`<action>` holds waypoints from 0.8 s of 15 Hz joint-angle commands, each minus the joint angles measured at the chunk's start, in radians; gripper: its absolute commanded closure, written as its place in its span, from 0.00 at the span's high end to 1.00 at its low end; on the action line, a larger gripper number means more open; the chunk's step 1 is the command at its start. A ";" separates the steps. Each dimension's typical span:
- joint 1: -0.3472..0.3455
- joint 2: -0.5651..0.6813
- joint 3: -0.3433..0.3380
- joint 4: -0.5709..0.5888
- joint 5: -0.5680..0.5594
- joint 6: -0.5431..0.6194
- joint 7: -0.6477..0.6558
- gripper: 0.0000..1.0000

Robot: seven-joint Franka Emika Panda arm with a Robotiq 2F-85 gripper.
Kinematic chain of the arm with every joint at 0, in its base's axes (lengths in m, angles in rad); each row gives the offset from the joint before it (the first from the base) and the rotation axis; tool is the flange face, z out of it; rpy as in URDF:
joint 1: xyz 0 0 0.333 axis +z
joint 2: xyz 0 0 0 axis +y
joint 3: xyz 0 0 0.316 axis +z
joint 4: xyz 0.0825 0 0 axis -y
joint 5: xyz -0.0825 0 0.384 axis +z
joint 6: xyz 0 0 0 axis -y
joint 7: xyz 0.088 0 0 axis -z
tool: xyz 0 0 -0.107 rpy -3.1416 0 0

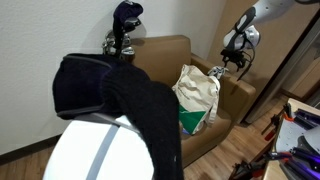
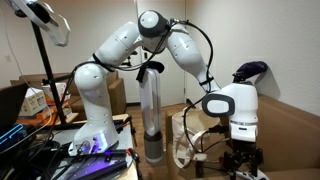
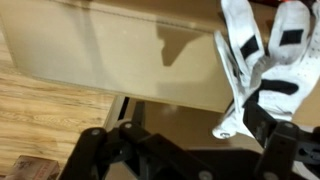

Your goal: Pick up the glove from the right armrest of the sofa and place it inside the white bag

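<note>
The white glove (image 3: 250,45) with black patches lies at the upper right of the wrist view, on the tan sofa armrest (image 3: 130,50). My gripper (image 3: 190,125) is open, and its right finger overlaps the glove's lower edge. Whether the finger touches the glove I cannot tell. In an exterior view my gripper (image 1: 236,66) hovers just over the sofa's armrest (image 1: 240,92). The white bag (image 1: 197,95) with a green print stands open on the seat beside it. In an exterior view the gripper (image 2: 240,165) is low at the frame's bottom, near the bag (image 2: 183,142).
Golf clubs with head covers (image 1: 122,30) stand behind the brown sofa. A dark cloth over a white rounded object (image 1: 110,110) blocks the foreground. A cluttered desk (image 1: 300,130) is close to the armrest. A white and grey tall cylinder (image 2: 150,110) stands by the robot base. Wooden floor (image 3: 50,115) lies beside the sofa.
</note>
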 commanded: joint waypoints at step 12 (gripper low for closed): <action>-0.322 0.024 0.278 0.161 -0.109 0.064 -0.013 0.68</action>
